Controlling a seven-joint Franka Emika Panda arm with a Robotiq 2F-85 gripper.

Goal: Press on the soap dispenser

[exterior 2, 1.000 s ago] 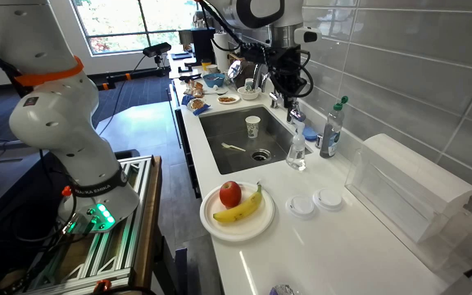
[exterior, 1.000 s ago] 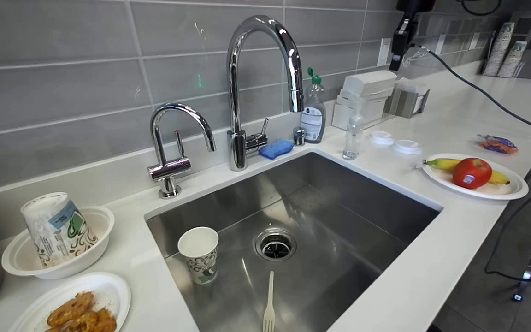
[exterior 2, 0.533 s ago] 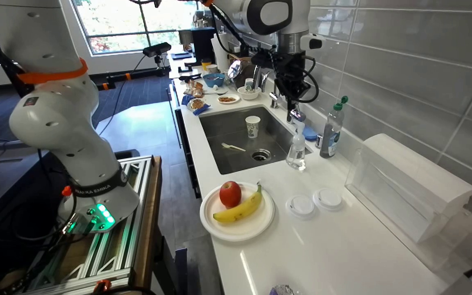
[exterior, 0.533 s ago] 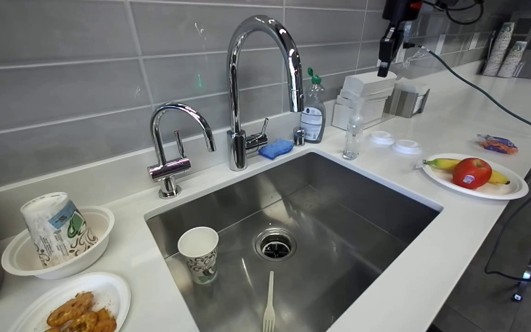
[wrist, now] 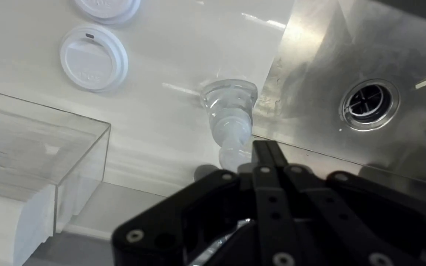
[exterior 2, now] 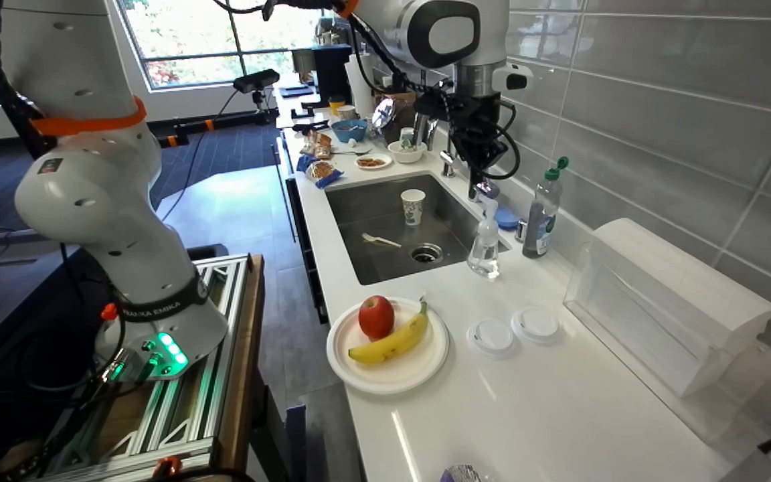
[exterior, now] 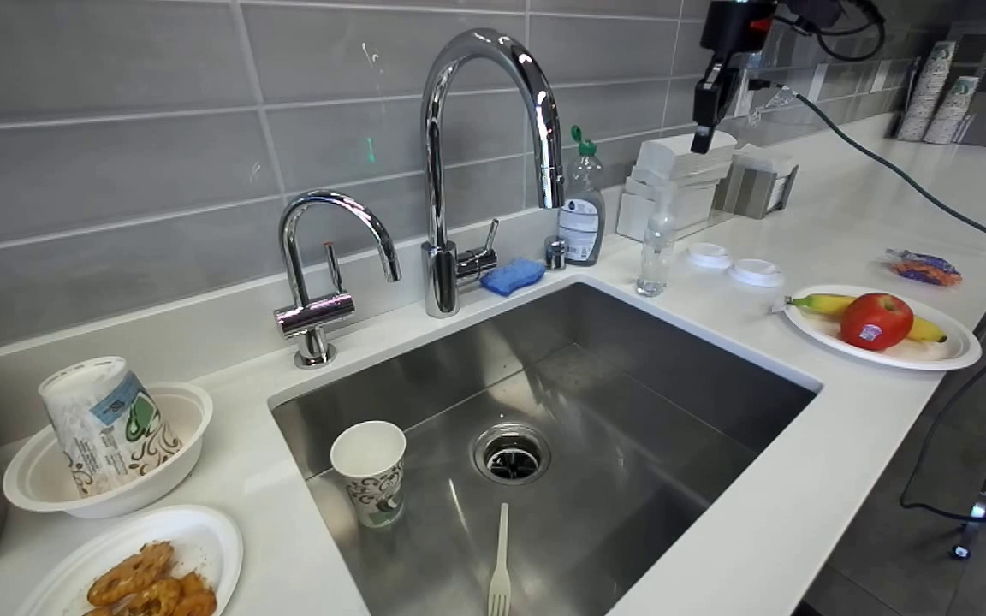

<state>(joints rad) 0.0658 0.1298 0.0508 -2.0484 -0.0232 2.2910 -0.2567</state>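
The soap dispenser is a small clear pump bottle with a pale pump head. It stands upright on the counter by the sink corner in both exterior views [exterior: 654,257] [exterior 2: 484,248] and in the wrist view [wrist: 231,107]. My gripper [exterior: 702,144] is up in the air above the counter, higher than the pump head and apart from it. In the wrist view the fingertips [wrist: 268,149] are pressed together with nothing between them, just beside the pump head and overlapping its edge. In an exterior view the fingertips [exterior 2: 475,187] show behind the pump head.
A tall chrome faucet [exterior: 435,171] and a green-capped bottle [exterior: 581,210] stand near the dispenser. The steel sink [exterior: 630,419] lies beside it. Two white lids [wrist: 94,59], a paper towel box [exterior 2: 666,301] and a fruit plate [exterior 2: 338,348] are on the counter.
My gripper has moved down and toward the dispenser, leftward in an exterior view. The fingers stay shut. The dispenser has not moved.
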